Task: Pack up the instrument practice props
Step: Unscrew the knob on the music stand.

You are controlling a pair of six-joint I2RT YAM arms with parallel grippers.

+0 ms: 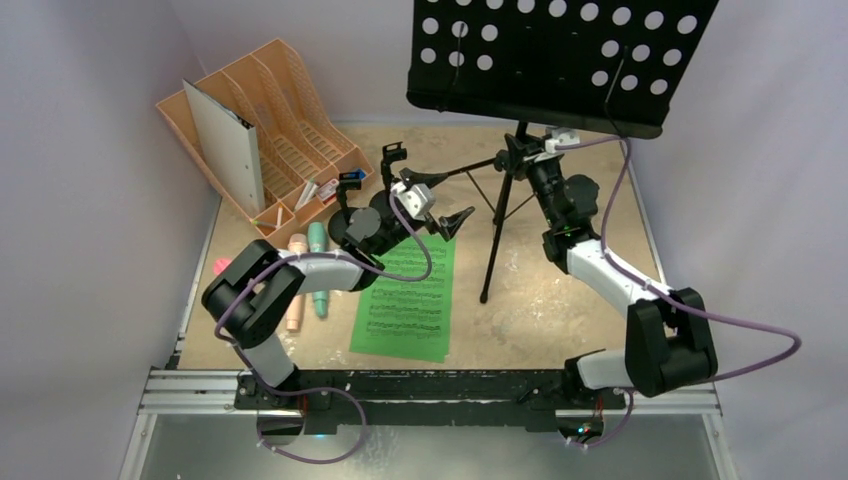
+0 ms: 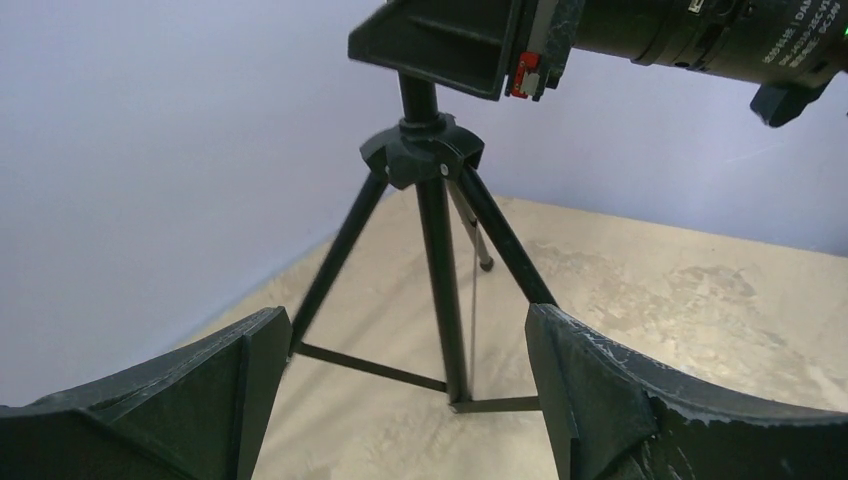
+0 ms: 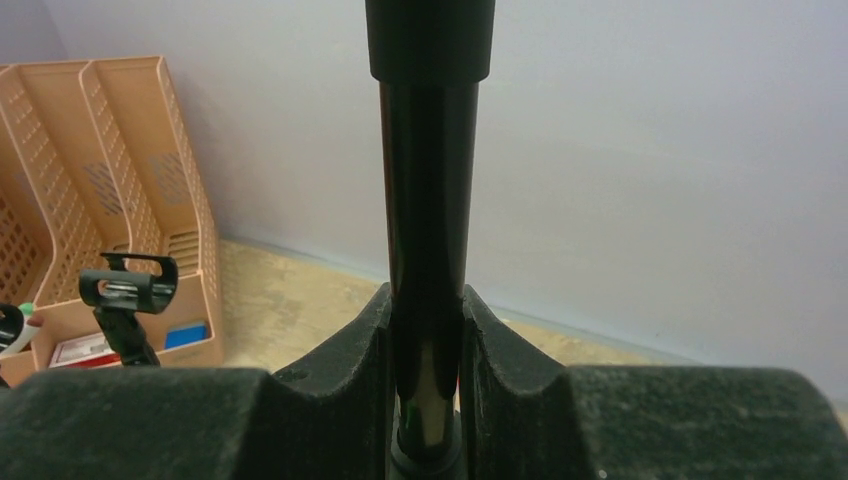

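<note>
The black tripod (image 1: 497, 230) stands at the back middle of the table, its perforated music desk (image 1: 560, 50) high above it. My right gripper (image 1: 520, 155) is shut on the tripod's upright pole (image 3: 425, 250), just above the leg hub (image 2: 422, 150). My left gripper (image 1: 440, 205) is open and empty, left of the tripod, with the legs (image 2: 440, 290) showing between its fingers (image 2: 600, 400). Green sheet-music pages (image 1: 405, 295) lie flat under the left arm. A teal microphone (image 1: 318, 270) and a pink one (image 1: 296, 280) lie at the left. Two clip poles (image 1: 393, 160) (image 1: 350, 185) stand near the rack.
The orange file rack (image 1: 265, 130) with a grey binder (image 1: 225, 145) stands at the back left; it also shows in the right wrist view (image 3: 110, 200) behind a clip pole (image 3: 128, 290). Grey walls close in the table on three sides.
</note>
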